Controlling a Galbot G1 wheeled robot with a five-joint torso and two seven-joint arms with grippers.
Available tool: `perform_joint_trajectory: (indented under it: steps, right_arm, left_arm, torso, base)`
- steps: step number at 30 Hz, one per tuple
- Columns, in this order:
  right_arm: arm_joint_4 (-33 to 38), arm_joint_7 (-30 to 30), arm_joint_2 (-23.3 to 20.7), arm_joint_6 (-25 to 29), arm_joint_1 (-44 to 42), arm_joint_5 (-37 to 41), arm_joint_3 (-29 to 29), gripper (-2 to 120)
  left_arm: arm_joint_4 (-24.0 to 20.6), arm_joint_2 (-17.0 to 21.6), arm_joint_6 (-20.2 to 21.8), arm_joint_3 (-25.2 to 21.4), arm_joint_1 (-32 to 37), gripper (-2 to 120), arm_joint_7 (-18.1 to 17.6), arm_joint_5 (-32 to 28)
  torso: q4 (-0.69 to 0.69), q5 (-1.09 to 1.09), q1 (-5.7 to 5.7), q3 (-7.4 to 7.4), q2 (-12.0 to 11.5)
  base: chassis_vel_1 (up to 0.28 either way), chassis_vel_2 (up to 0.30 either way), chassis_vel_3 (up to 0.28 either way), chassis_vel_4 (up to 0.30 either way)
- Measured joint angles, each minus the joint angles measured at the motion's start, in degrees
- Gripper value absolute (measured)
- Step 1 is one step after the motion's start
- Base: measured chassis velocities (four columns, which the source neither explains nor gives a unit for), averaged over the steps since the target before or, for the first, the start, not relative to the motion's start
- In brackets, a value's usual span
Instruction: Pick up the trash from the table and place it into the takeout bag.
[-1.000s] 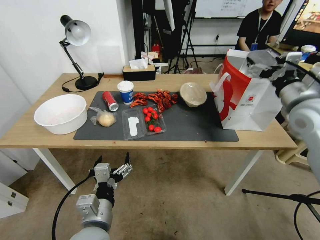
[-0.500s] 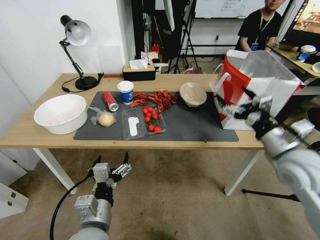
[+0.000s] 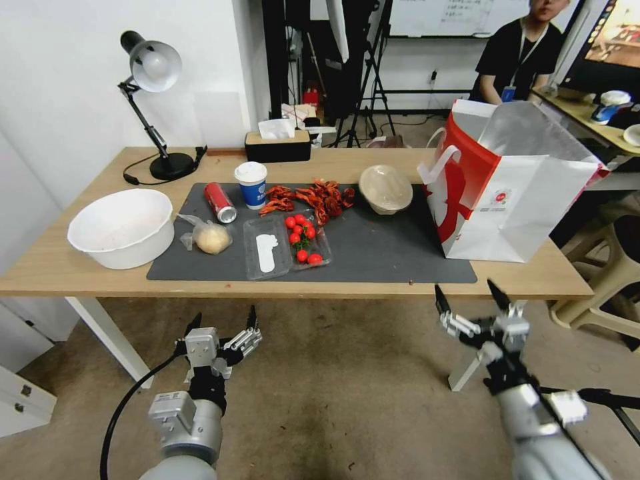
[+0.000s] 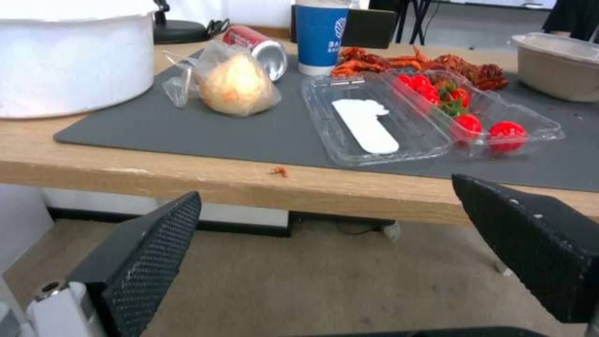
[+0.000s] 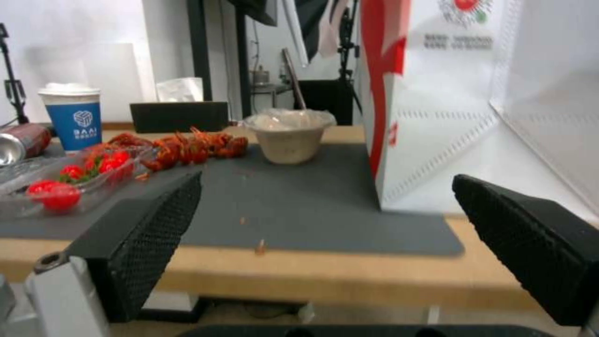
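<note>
On the table's (image 3: 80,275) dark grey mat (image 3: 387,253) lie a red soda can (image 3: 220,201) on its side, a blue-and-white paper cup (image 3: 252,184), a bagged beige bun (image 3: 211,237) and a lidded round bowl (image 3: 386,189). The takeout bag (image 3: 507,193) stands upright and open at the right end. Both grippers hang just in front of the table's front edge, open and empty: the left gripper (image 3: 225,319) in front of the bun, the right gripper (image 3: 467,293) in front of the bag. The left wrist view faces the bun (image 4: 237,86) and can (image 4: 259,44). The right wrist view faces the bowl (image 5: 289,135) and bag (image 5: 437,117).
A big white bowl (image 3: 121,227) and a desk lamp (image 3: 153,73) stand at the left end, a tissue box (image 3: 277,143) at the back. Red crayfish shells (image 3: 310,197) and an open clamshell with cherry tomatoes (image 3: 287,243) lie mid-mat. A stool (image 3: 600,287) stands at the right.
The right arm came down from above the takeout bag to just in front of the table's front edge, fingers open. The left arm stayed still.
</note>
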Motion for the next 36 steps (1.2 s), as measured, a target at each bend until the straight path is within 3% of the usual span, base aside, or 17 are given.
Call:
perform_joint_trajectory:
  steps: [6,19,24,27,30,36]
  right_arm:
    - [-3.1,-1.6,7.5,8.4,-6.6,-2.9,-0.6,100]
    - [-3.4,-2.0,7.7,8.8,-7.0,-2.8,-0.5,100]
    - [-3.0,-1.1,6.5,5.9,-4.7,-2.0,-1.9,100]
    - [-2.2,1.9,5.8,2.4,-1.3,2.0,-3.4,100]
    - [-0.6,5.7,5.4,-4.1,6.0,12.5,-5.7,100]
    - [-0.4,8.7,4.9,-7.7,10.7,19.2,-7.7,100]
  left_arm:
    - [0.8,0.1,-0.6,0.0,0.1,100,0.0,0.1]
    - [0.6,-0.2,-1.0,0.2,0.4,100,0.1,0.5]
    - [0.5,-0.2,-1.2,0.2,0.4,100,0.1,0.6]
    - [0.5,-0.1,-1.4,0.2,0.3,100,0.3,0.5]
    - [0.5,-0.1,-1.4,0.1,0.3,100,0.4,0.5]
    - [0.5,-0.5,-1.6,0.0,0.4,100,0.4,0.6]
  torso:
    - [0.01,0.01,0.00,0.00,0.0]
    - [0.02,0.02,0.00,0.00,0.0]
    - [0.00,0.02,0.00,0.00,0.0]
    - [0.01,0.03,0.00,0.01,0.0]
    - [0.02,0.02,0.00,0.01,0.0]
    - [0.02,0.02,0.00,0.01,0.0]
  base:
    - [0.000,0.000,0.000,0.000]
    - [0.000,0.000,0.000,0.000]
    - [0.000,0.000,0.000,0.000]
    - [0.000,0.000,0.000,0.000]
    - [0.000,0.000,0.000,0.000]
    - [0.000,0.000,0.000,0.000]
